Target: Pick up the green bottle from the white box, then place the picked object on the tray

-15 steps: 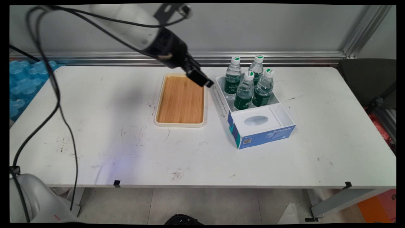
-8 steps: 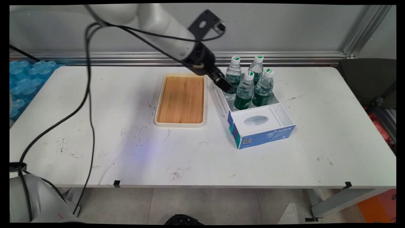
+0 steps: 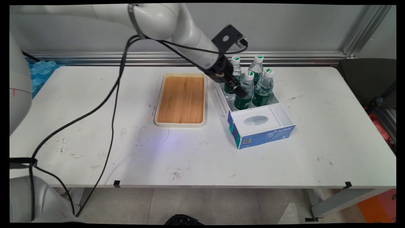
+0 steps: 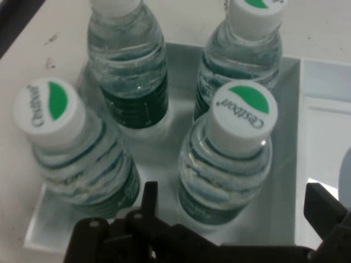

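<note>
Hand view: gripper (image 4: 230, 211), fingers spread and empty, straddles the near upright water bottle (image 4: 230, 159), one of four standing at the box's (image 3: 278, 118) far end.

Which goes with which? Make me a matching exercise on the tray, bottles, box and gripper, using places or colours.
1 tray
2 bottles
3 box
4 gripper

a blue front
b black, down at the bottles
c wooden, left of the box
d green labels, standing inside the box

Pairs: 1-c, 2-d, 3-a, 4-b
</note>
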